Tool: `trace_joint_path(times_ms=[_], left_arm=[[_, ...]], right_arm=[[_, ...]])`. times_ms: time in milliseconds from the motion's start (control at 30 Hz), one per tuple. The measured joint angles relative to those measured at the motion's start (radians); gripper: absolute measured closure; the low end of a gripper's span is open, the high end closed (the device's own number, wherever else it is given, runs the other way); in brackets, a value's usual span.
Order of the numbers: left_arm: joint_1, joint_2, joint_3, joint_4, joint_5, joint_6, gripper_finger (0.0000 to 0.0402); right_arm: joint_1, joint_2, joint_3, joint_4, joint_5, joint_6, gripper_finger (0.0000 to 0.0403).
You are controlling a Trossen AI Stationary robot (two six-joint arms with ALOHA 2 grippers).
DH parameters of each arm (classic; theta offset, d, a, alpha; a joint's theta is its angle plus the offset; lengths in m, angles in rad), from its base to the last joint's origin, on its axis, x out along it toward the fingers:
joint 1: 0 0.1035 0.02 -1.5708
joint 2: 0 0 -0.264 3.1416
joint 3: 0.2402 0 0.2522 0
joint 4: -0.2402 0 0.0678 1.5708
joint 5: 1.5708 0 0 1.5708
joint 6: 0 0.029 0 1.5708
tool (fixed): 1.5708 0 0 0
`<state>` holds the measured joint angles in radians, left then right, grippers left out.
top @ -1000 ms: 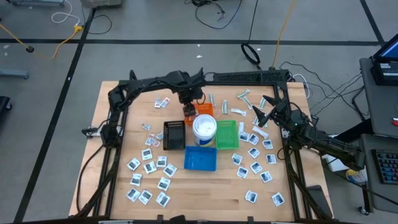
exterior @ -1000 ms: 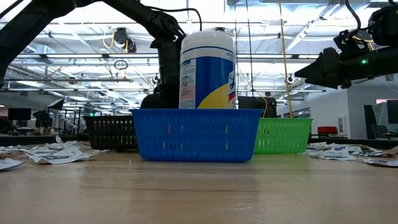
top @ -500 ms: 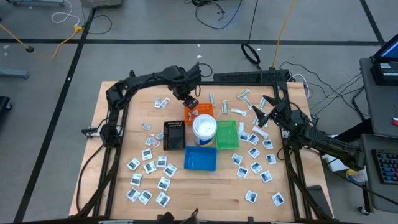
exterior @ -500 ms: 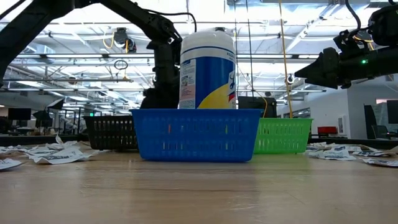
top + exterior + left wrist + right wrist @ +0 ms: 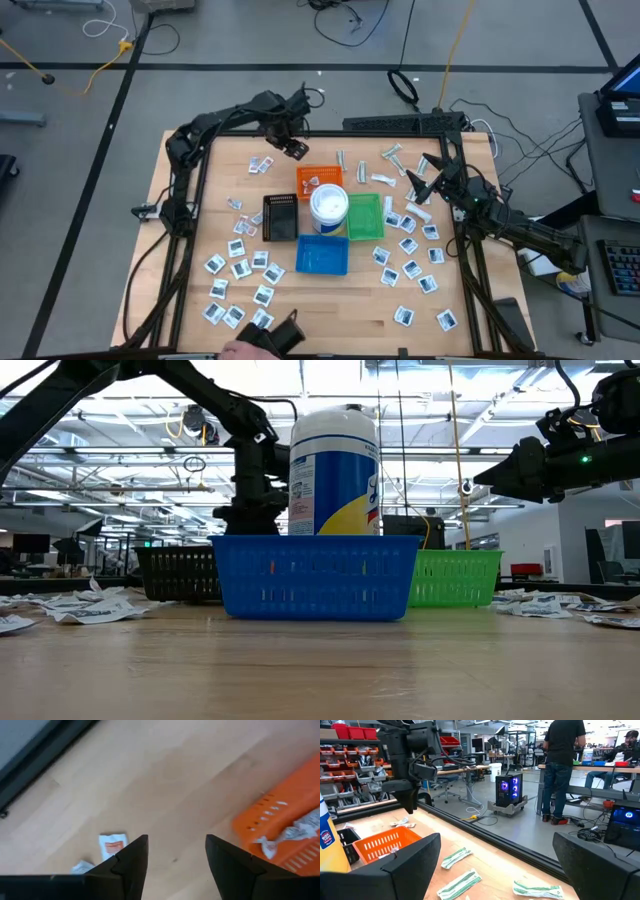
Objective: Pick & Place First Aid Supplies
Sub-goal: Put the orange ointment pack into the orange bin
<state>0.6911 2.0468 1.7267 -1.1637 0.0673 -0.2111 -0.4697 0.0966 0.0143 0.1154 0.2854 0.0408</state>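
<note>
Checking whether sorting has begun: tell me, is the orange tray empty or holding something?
Holding something. White wrapped strips lie inside the orange tray; the high view shows pale pieces there too.

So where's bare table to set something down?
The near strip in front of the blue tray, between the two packet clusters, is bare, as is the far left corner. Packets crowd the near left, and packets fill the right of the green tray.

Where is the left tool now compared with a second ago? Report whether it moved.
Yes. In the high view the left tool has drawn back from above the orange tray, toward the table's far edge and leftward.
</note>
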Motion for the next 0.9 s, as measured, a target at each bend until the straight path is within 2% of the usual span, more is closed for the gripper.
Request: trace_joint_path(times_ms=[300, 733, 900], left_arm=[[0.069, 0.000, -0.015, -0.013, -0.016, 0.025, 0.0188], [0.106, -0.173, -0.305, 0.129, -0.061, 0.026, 0.0210], [0.106, -0.185, -0.359, 0.137, -0.061, 0.033, 0.0206]], right_arm=[[0.000, 0.000, 0.000, 0.000, 0.000, 0.000, 0.0023], [0.000, 0.000, 0.000, 0.000, 0.000, 0.000, 0.0023], [0.000, 0.000, 0.000, 0.000, 0.000, 0.000, 0.0023]])
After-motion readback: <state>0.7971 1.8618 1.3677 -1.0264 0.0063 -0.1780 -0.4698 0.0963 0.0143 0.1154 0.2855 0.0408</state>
